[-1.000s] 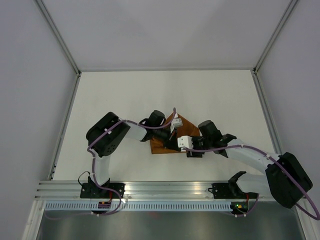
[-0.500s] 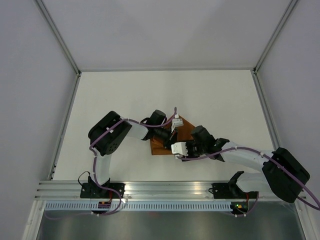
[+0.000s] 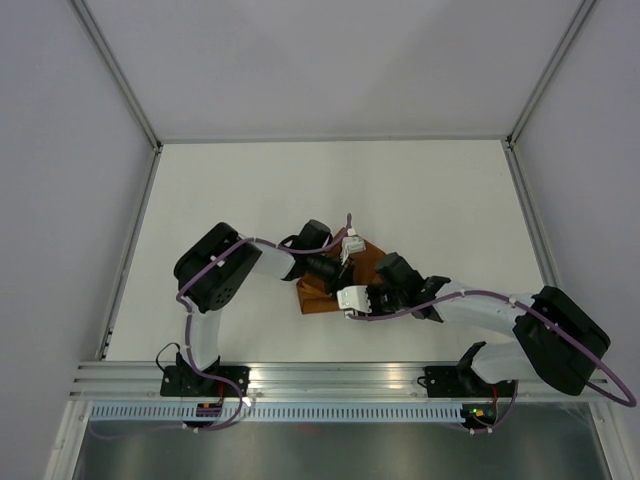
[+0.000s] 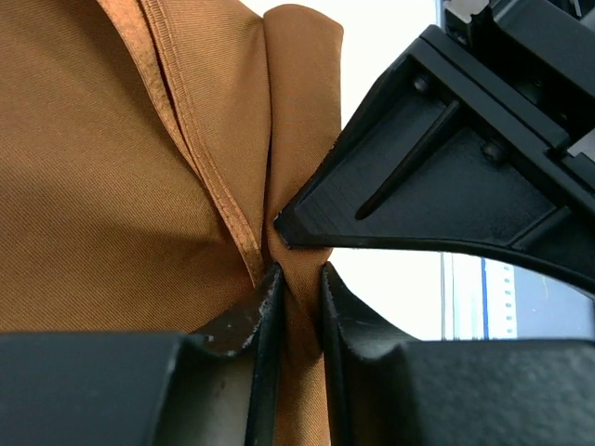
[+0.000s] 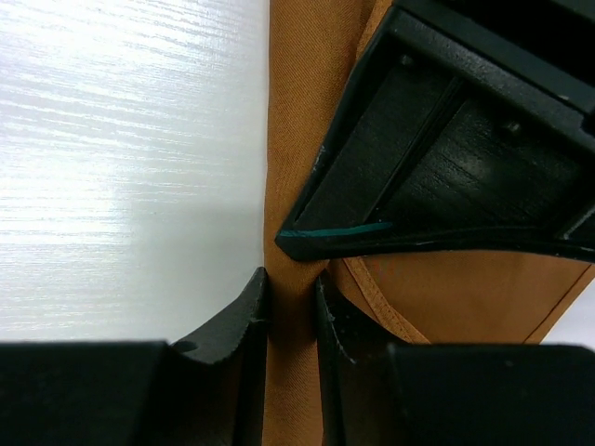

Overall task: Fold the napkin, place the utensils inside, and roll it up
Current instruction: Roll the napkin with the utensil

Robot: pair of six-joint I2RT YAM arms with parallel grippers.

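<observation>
The rust-orange napkin [image 3: 373,256] lies bunched in the middle of the white table, mostly under the two arms. My left gripper [image 4: 297,274] is shut on a narrow rolled fold of it, and cloth fills the gap between its jaws. From the opposite side, my right gripper [image 5: 290,277] is shut on the same fold [image 5: 296,186]. The two grippers meet tip to tip over the middle of the napkin's near edge, left gripper [image 3: 335,272] beside right gripper [image 3: 346,286]. A hemmed edge [image 4: 200,158] runs diagonally across the cloth. The utensils are hidden.
White table [image 3: 250,190] spreads around the napkin, with bare top [image 5: 121,158] just in front of the fold. Grey walls stand on three sides. A metal rail [image 3: 330,378] with the arm bases runs along the near edge.
My right arm has swung left over the napkin to meet the left gripper, and its jaws have closed on the fold. The left arm has barely moved.
</observation>
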